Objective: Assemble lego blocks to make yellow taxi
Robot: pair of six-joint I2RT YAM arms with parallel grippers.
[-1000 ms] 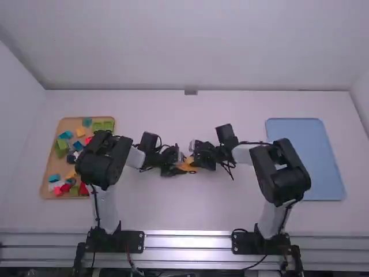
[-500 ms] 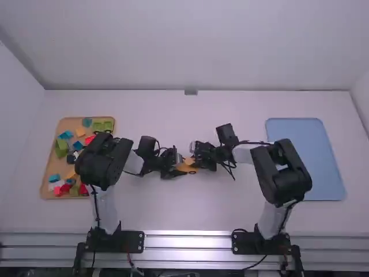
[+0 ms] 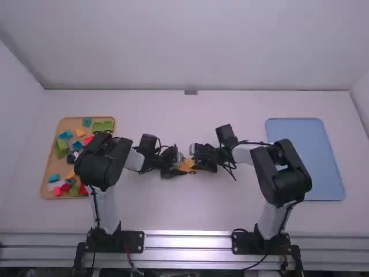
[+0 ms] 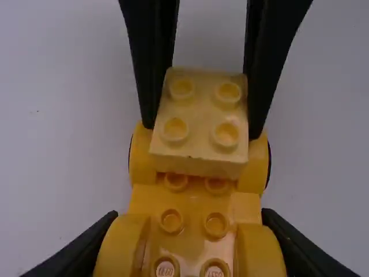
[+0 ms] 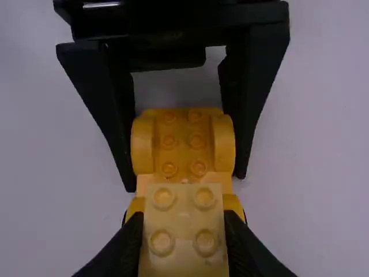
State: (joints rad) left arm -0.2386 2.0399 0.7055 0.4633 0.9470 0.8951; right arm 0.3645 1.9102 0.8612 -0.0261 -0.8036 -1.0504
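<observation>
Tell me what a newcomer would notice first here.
Likely the pale yellow four-stud block, pinched in the right hand over one end of the orange-yellow car base, which the left hand grips, all near the middle of the table. Next, the jumble of coloured bricks in the tan tray at the far left, and the plain blue tray at the far right.

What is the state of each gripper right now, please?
Left gripper: jaws closed on the yellow car base.
Right gripper: jaws closed on the pale yellow block.
</observation>
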